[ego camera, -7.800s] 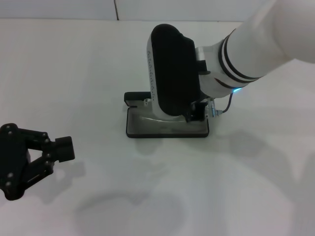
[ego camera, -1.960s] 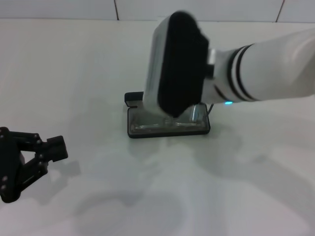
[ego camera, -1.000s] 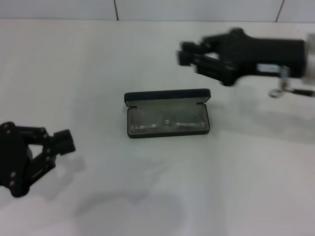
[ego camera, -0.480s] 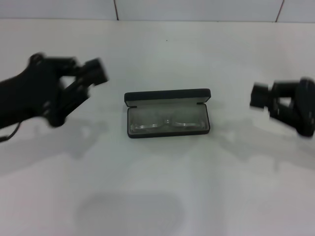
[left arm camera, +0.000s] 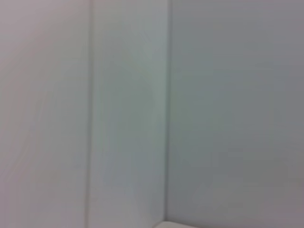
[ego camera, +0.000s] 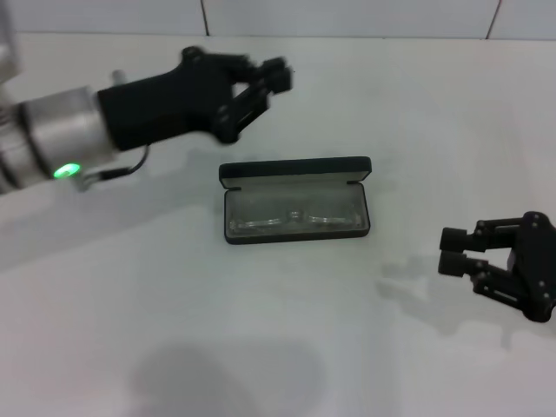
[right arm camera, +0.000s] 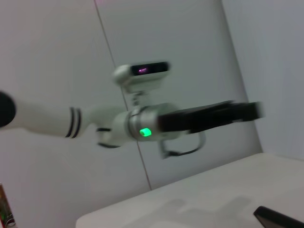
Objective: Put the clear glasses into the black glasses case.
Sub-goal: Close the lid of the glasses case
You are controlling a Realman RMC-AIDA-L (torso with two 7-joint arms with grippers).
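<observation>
Clear glasses (ego camera: 295,217) lie inside the open black glasses case (ego camera: 295,228) at the middle of the white tabletop (ego camera: 261,347), lid (ego camera: 295,170) standing up along the far edge. Nearest, low on the robot's right, the right hand (ego camera: 451,252) hovers above the tabletop, well apart from the case, fingers slightly open and holding nothing. Farther back, the left hand (ego camera: 271,78) reaches in just beyond the lid — fingers nearly shut, empty, though blurred. Risk, as I judge it: closing the lid could pinch a temple arm, or a sideways push could shove the light case across the tabletop.
</observation>
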